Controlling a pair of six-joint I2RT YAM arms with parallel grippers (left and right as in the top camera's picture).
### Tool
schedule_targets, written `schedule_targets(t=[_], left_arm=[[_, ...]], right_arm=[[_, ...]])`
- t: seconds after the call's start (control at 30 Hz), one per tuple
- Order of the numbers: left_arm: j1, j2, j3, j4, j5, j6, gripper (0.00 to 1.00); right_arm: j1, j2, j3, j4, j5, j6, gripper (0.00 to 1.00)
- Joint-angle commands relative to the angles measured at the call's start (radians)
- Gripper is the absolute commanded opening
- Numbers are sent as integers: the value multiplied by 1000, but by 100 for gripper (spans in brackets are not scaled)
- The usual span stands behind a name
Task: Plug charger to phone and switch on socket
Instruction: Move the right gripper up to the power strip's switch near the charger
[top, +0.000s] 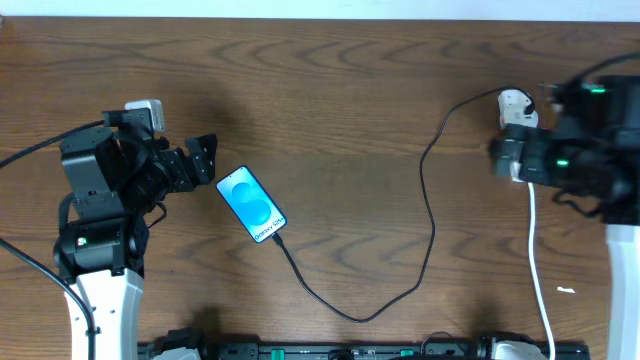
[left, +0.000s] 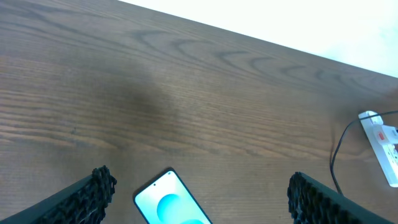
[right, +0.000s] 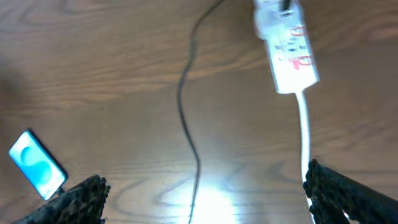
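The phone (top: 252, 203) lies screen-up and at an angle on the wooden table, its blue screen lit; it also shows as phone (left: 168, 203) and phone (right: 37, 165). The charger (top: 430, 225), a thin black cable, runs from the phone's lower end in a loop up to the socket (top: 514, 103). In the right wrist view the socket (right: 287, 53) is a white strip with red marks. My left gripper (top: 208, 160) is open just left of the phone, touching nothing. My right gripper (top: 505, 158) is open and hovers over the socket, partly hiding it.
A white cord (top: 538, 260) runs from the socket toward the table's front edge. A small white camera (top: 147, 108) sits on the left arm. A black rail (top: 350, 350) lines the front edge. The table's far edge (left: 261, 43) meets a white wall.
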Motion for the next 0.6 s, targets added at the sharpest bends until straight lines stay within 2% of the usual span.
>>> schedule_targets(t=[0.0,0.13,0.27,0.57], left_arm=[[2,2,-3,1,5,18,91],[2,2,-3,1,5,18,91],[2,2,-3,1,5,18,91],[2,2,-3,1,5,18,91]], right_arm=[[-111,21,17,-22,-142,-151,99],[-208,106,17,-63,-219,-247,99],[-237,206,17,-85,-222,-303,99],[-243,375,17,6,-222,-322,99]])
